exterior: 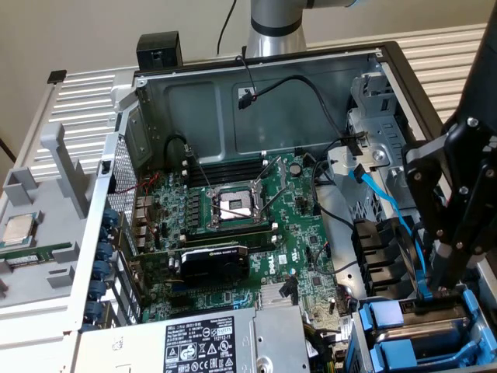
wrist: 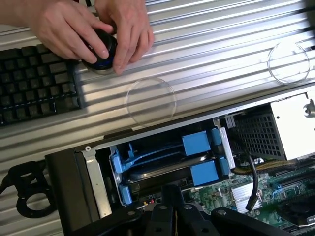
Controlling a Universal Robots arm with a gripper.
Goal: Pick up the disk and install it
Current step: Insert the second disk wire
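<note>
Sitting seated in drive bay [wrist: 106, 167] at open computer case [exterior: 256, 85] corner: disk [wrist: 162, 164], grey metal in glossy blue plastic carrier. Pressed down onto its edge, black pincer [exterior: 444, 289], clenched, tips partly hidden. Beyond, ribbed metal tabletop [wrist: 216, 29], black keyboard [wrist: 34, 78], two hands [wrist: 93, 27] covering a dark round object.

1. The arm's silver base column [exterior: 273, 27] stands upright at the top of the exterior view.
2. The black wrist links [exterior: 466, 167] come down steeply along the exterior view's right edge.
3. The gripper [exterior: 439, 289] points downward, its fingers closed together.
4. In the wrist view, the gripper's black body [wrist: 172, 216] shows dark and close to the camera.
</note>
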